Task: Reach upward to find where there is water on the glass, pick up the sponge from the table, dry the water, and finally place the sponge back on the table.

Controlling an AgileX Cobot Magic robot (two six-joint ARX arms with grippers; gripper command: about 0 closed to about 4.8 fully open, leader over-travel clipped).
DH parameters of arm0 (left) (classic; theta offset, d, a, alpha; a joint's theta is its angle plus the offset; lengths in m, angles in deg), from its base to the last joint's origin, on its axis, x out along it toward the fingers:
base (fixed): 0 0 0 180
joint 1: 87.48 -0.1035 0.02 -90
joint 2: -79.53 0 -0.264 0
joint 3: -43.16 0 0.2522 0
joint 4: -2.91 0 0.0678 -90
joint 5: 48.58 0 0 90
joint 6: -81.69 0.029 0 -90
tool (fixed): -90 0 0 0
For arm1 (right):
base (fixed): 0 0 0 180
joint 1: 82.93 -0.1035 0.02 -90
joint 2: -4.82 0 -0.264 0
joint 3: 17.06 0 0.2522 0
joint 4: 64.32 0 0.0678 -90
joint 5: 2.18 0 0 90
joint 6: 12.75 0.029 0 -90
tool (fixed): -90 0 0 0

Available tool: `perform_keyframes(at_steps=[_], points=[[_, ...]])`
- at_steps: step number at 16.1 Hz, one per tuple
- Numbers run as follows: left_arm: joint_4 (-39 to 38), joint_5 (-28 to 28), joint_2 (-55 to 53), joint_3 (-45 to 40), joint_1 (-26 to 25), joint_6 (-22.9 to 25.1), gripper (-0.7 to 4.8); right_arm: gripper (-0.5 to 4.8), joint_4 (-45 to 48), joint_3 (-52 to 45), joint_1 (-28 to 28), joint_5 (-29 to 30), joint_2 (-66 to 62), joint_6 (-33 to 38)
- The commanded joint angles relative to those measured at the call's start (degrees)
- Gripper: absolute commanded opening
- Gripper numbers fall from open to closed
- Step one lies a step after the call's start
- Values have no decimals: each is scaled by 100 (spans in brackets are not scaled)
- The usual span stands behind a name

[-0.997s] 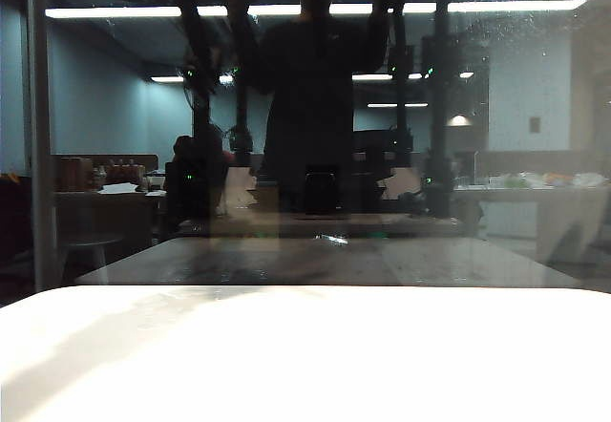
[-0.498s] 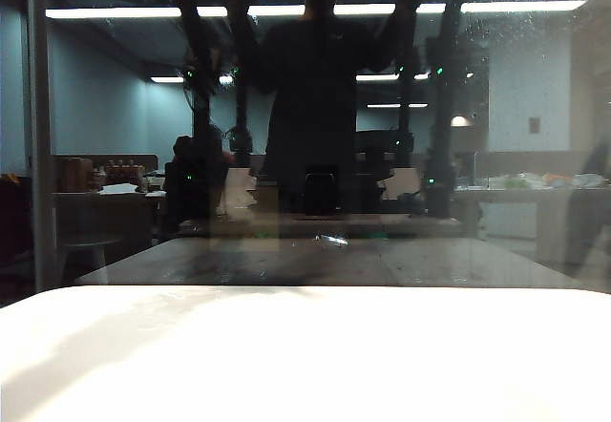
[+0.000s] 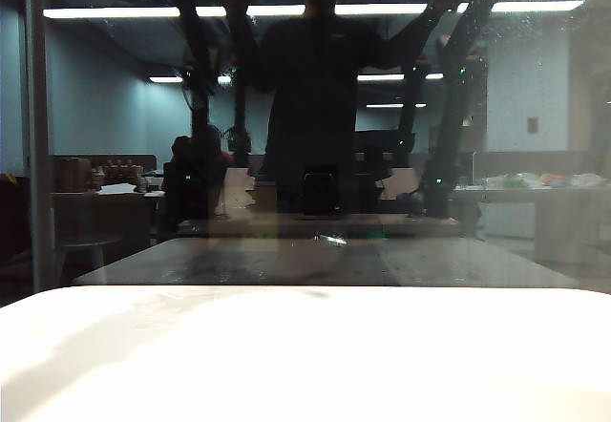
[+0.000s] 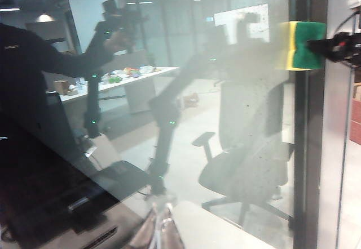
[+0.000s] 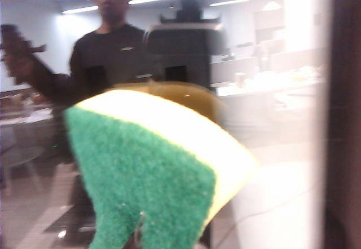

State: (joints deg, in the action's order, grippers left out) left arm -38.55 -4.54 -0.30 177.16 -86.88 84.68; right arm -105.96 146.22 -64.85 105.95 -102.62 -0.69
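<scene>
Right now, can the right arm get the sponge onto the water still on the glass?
Probably yes. The right gripper holds the sponge up at the glass, with water speckled just beside it. Nothing stands between them, though actual contact isn't clear.

Glossy reflective glass (image 4: 169, 91), rough green-faced foam sponge (image 5: 146, 181), smooth matt white table (image 3: 305, 365)

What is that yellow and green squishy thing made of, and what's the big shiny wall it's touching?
The sponge looks like soft yellow foam with a rough, fuzzy green scrubbing layer; the right gripper is shut on it. The glass seems a smooth, shiny see-through pane: it mirrors people and lights, with speckled water on it.
</scene>
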Motion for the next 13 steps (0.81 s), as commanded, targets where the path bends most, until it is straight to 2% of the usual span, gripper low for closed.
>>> perform_keyframes(at_steps=[1,5,13], points=[[52,-15,22,35,0,0,-5,-6,-55,11,-11,94,46,35],[55,-15,22,35,0,2,-5,-6,-55,4,-678,129,22,-57],[101,-15,22,35,0,2,-5,-6,-42,4,-2592,-175,-520,-376]])
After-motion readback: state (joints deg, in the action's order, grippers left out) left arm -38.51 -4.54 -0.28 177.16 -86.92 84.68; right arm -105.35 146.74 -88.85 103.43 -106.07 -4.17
